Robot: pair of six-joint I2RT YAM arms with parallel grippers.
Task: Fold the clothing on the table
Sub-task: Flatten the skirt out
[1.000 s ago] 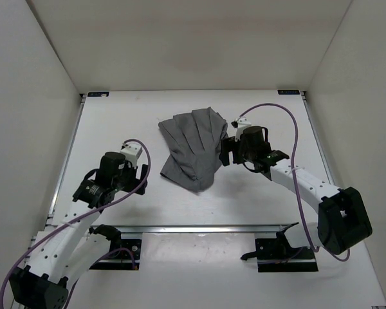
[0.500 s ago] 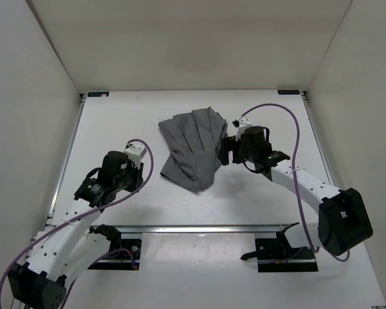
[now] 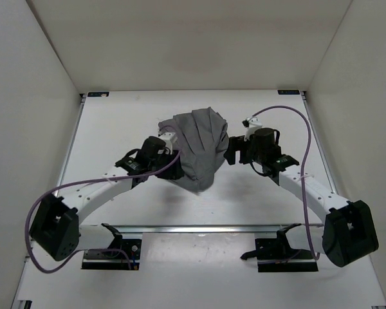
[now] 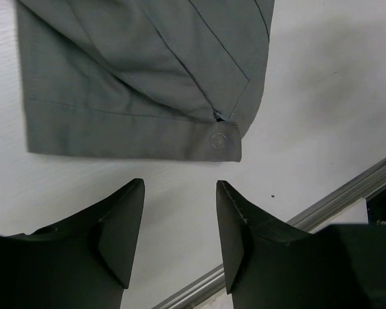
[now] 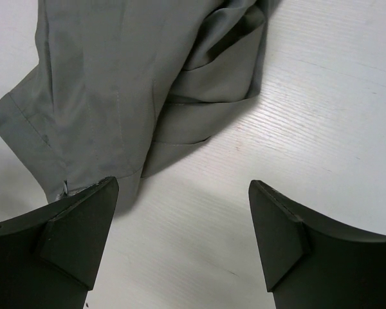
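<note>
While the clothing [image 3: 196,145] lies bunched, left pincer [image 4: 180,187] and right pincer [image 5: 183,187] gape empty.

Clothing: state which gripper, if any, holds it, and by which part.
Neither holds the clothing. The left gripper and right gripper are both open, with only bare table in the gap of each.
</note>
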